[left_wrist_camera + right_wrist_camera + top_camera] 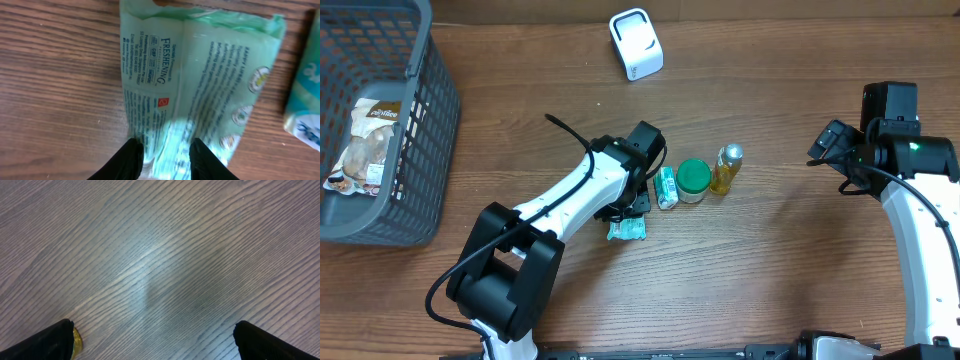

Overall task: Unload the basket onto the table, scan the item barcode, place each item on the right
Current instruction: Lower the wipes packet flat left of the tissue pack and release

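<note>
Jaws, left gripper (166, 150), part open over green packet (200, 75).

A grey basket (425, 130) sits at the table's (770, 285) left edge with a snack bag (365, 145) inside. Mid-table, a packet (666, 188), jar (693, 181) and bottle (726, 169) stand in a row.

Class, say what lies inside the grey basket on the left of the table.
One snack packet lies on the floor of the basket. The part beyond the picture's edge cannot be seen.
</note>
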Controlling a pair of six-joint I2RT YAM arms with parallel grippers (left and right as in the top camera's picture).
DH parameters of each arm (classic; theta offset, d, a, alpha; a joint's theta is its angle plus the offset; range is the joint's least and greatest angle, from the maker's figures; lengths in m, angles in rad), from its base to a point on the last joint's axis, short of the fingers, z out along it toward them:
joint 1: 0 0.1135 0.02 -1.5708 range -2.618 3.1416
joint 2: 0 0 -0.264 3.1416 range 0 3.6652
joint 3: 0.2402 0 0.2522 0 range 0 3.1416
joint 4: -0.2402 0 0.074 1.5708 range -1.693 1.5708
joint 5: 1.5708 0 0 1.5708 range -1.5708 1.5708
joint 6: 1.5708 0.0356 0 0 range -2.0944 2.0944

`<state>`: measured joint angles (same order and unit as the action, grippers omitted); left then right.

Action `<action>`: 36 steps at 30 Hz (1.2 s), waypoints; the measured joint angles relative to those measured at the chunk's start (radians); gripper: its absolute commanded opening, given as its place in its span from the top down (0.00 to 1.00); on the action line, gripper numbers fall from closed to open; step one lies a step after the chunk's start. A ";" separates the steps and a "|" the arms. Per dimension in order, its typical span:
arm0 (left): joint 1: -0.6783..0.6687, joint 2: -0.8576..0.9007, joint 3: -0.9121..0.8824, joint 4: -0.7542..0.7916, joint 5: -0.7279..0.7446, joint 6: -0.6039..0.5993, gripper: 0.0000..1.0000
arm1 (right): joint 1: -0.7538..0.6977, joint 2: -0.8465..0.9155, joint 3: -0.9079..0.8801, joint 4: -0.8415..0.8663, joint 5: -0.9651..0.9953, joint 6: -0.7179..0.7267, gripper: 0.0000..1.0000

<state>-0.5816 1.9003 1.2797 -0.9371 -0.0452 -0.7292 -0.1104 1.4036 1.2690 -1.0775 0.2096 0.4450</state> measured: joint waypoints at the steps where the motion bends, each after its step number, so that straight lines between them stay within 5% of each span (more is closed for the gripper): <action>1: 0.000 0.000 -0.008 0.008 0.000 0.000 0.67 | 0.000 0.000 0.000 0.000 0.000 0.000 0.00; 10: 0.000 -0.004 -0.050 0.069 0.004 0.001 0.67 | 0.000 0.000 0.000 0.000 0.000 0.000 0.00; 21: 0.007 0.000 0.076 -0.060 0.001 0.087 0.44 | 0.000 0.000 0.000 -0.001 0.000 0.000 0.00; 36: 0.008 0.000 0.021 -0.077 0.054 0.153 0.53 | 0.000 0.000 0.000 0.000 0.000 0.000 0.00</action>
<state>-0.5739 1.9007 1.3006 -1.0142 0.0086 -0.5758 -0.1108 1.4036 1.2686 -1.0779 0.2096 0.4450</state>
